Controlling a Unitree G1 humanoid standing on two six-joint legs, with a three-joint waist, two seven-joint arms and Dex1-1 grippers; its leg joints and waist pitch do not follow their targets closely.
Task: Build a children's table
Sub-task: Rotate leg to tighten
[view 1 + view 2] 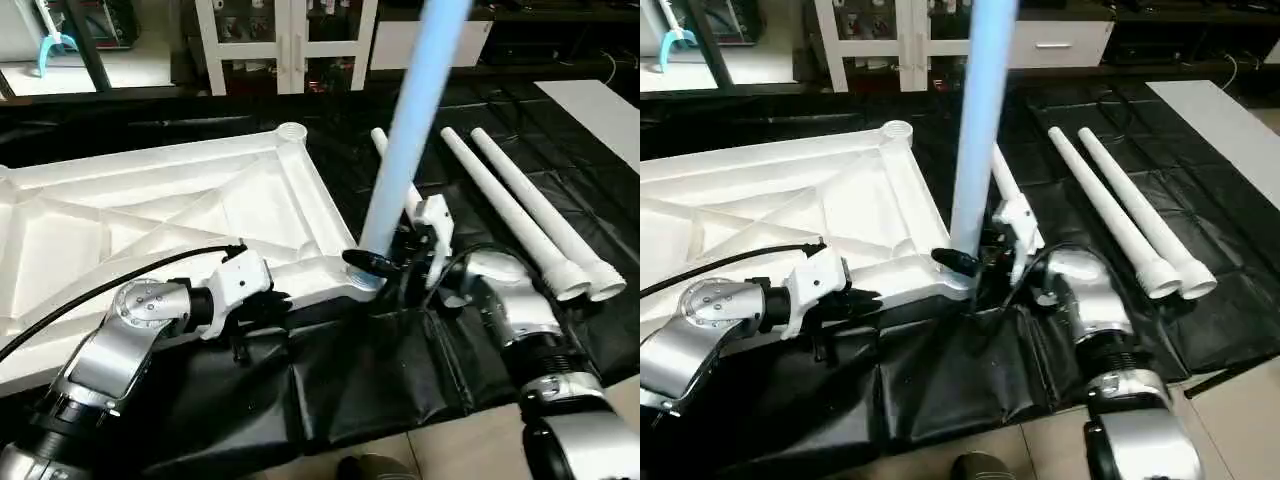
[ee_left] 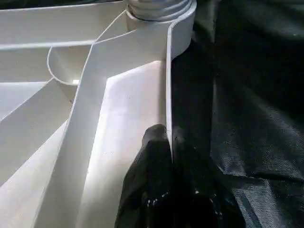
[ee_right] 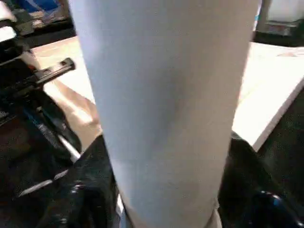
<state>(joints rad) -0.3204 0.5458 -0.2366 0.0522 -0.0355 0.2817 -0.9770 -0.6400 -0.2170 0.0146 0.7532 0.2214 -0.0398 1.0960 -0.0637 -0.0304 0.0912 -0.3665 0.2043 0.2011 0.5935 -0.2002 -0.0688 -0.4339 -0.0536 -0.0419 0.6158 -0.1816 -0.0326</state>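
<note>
Black sheeting [image 1: 380, 380] covers the floor across the middle of the head views, with a white cabinet [image 1: 285, 40] along the top edge and pale floor at the upper left. On the sheeting, filling the left half of the frame, lies the top [image 1: 150, 210], underside up, its diagonal ribs showing and a round socket [image 1: 291, 131] at its far corner. At the top's near right corner, in the centre of the frame, one leg [image 1: 405, 130] stands upright and slightly tilted, its foot set at the corner socket. The right gripper [image 1: 385, 268] is closed around the base of this leg, one black finger [image 3: 85, 190] on each side of the tube in the right wrist view. The left gripper [image 1: 262, 305] sits at the lower left of centre, its fingers [image 2: 152, 185] clenched on the top's near rim, one pad inside the rim and the other outside against the sheeting. Three more legs lie on the sheeting at the right: one [image 1: 383, 145] mostly hidden behind the upright leg, and two [image 1: 520, 215] side by side, touching, running toward the lower right with their wide ends nearest.
</note>
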